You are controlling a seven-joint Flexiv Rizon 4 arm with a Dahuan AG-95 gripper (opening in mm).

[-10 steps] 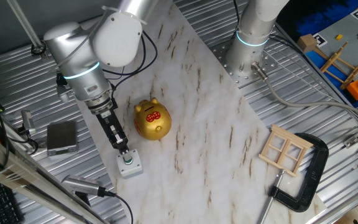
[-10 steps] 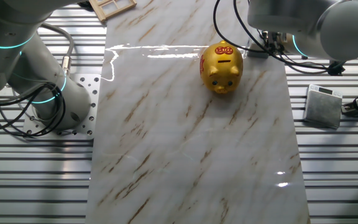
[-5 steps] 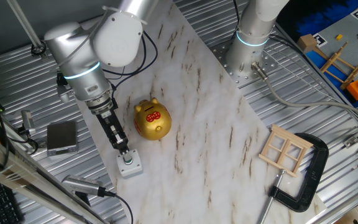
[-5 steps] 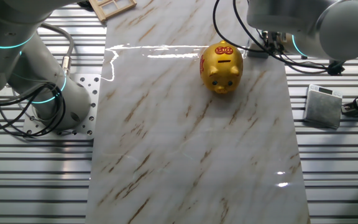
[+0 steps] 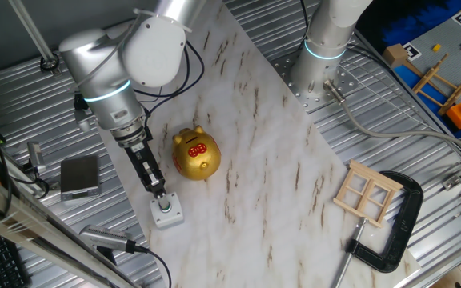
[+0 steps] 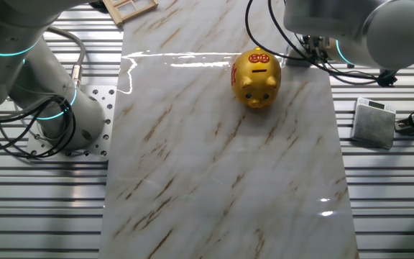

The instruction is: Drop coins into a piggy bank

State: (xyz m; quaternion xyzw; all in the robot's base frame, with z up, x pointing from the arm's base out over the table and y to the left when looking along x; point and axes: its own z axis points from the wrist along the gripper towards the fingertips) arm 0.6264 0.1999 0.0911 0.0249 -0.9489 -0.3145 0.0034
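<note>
1 gold piggy bank (image 5: 196, 154) sits upright on the marble desk (image 5: 270, 160), approx mid-left. Tool (image 5: 159, 194) tip's down on 1 small grey box (image 5: 166, 212) beside it; can't tell if open/closed. 0 coins visible.

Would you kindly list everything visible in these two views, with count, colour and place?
Shiny gold pig-shaped piggy bank: one, gold with red markings, on the marble board.
Small grey box with a green button: one, at the board's edge, under the gripper.
Light wooden window frame: one, beside the clamp.
Black C-clamp: one, at the board's corner.
Flat grey metal block: one, on the ribbed table.
White marble-patterned board: one, across the table.
Gripper: one, black, jaws pointing down at the button box; opening unclear.
</note>
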